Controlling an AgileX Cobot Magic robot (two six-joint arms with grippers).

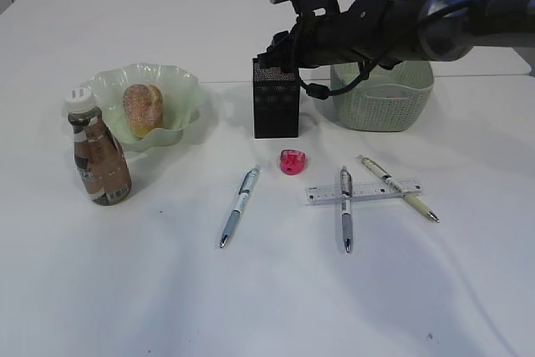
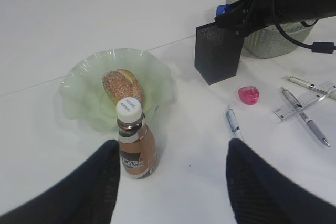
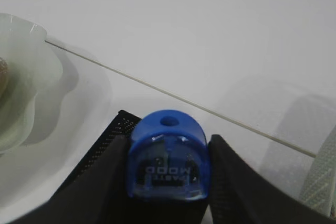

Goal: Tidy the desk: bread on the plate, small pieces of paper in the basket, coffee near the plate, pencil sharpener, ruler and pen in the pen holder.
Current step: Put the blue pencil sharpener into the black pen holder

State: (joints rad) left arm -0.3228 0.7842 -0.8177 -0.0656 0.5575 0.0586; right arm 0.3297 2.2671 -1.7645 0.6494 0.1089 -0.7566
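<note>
Fingers (image 3: 231, 182): mine, clamped on either side of the blue sharpener (image 3: 167, 156).
Below: black mesh holder (image 3: 102, 148), open rim.
Left edge: green plate (image 3: 21, 77).
Desk (image 3: 210, 35): white.

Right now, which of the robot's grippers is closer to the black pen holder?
The right gripper. It hangs just above the pen holder, clamping a blue pencil sharpener. The left gripper is off to the side, open, high above the desk.
</note>
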